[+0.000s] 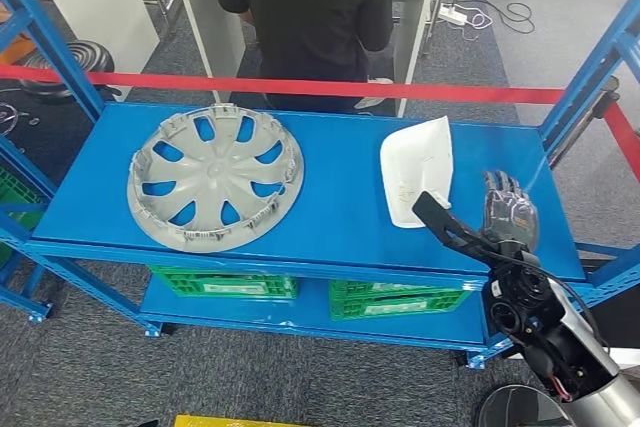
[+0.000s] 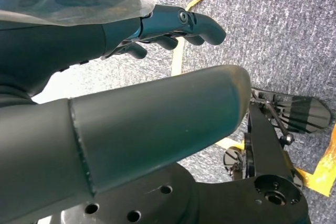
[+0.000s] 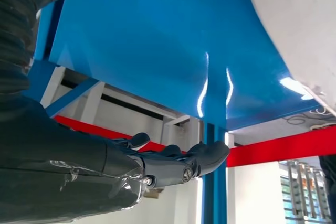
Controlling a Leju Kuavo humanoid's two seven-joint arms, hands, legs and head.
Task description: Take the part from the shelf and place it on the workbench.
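Fingers (image 1: 507, 190) of the right hand (image 1: 509, 209) lie stretched out and slightly apart above the right part of the blue shelf (image 1: 340, 207) in the head view, holding nothing. Just to their left lies the white part (image 1: 417, 169), flat on the shelf top and apart from the hand. Farther left on the same level rests a grey wheel cover (image 1: 215, 175), well apart from the white part. On the level below stand two green crates (image 1: 226, 283); pale labels show on their fronts, but the writing is too small to read. A red tape (image 1: 302, 87) runs across behind the shelf, and beyond it a person in a black top (image 1: 309, 7) stands at a white table (image 1: 219, 17).

From the left wrist, the left hand (image 2: 174, 27) hangs over grey carpet (image 2: 277, 24) crossed by yellow tape (image 2: 178, 56); its dark fingers (image 2: 202, 27) are extended with nothing between them, and the thick thumb (image 2: 158, 119) lies apart from them.

From the right wrist, the right hand (image 3: 158, 163) reaches along the glossy blue shelf surface (image 3: 158, 40), fingers (image 3: 206, 156) straight and empty. An edge of the white part (image 3: 301, 24) lies on that surface, clear of the fingertips. No brand or readable writing appears on any of these things.
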